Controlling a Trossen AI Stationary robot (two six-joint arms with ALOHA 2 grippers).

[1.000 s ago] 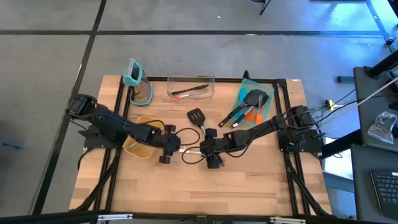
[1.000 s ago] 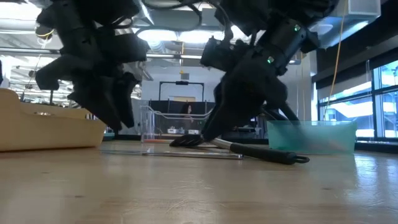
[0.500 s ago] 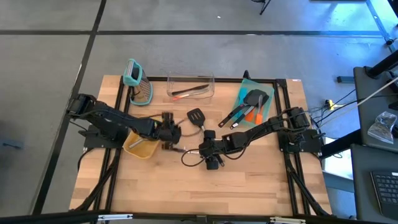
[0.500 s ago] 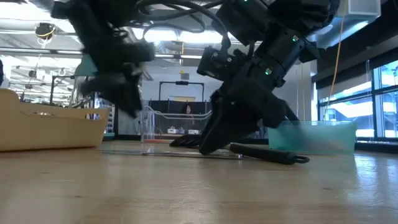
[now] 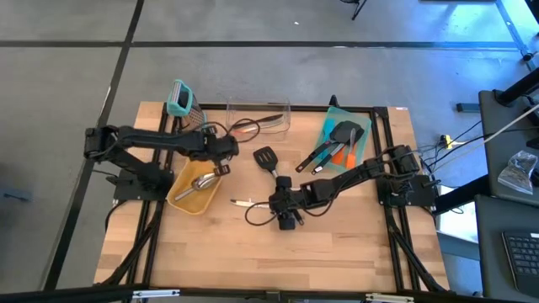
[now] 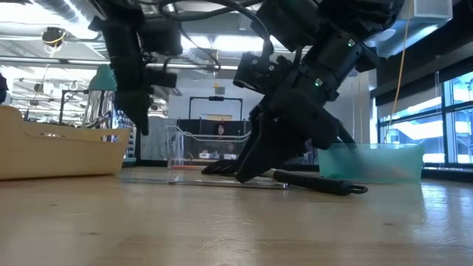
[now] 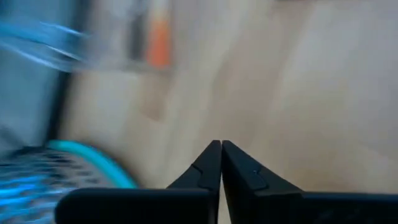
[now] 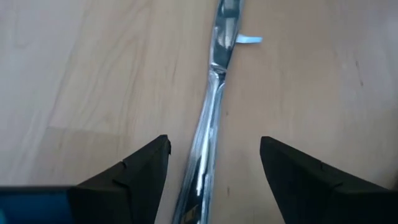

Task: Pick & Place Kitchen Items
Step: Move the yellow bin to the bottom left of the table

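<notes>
A thin metal knife (image 8: 208,118) lies flat on the wooden table (image 5: 337,252) at the centre of the high view, just left of the right gripper (image 5: 280,204), whose fingers stand apart on either side of the handle without touching it. A good pick probably calls for lowering squarely and closing across the handle, since so flat a piece can slip. The left gripper (image 5: 226,150), fingers pressed together and empty, hangs left of centre above the yellow tray (image 5: 181,199), which holds a silver scoop (image 5: 196,185). Its wrist picture is too blurred to read.
</notes>
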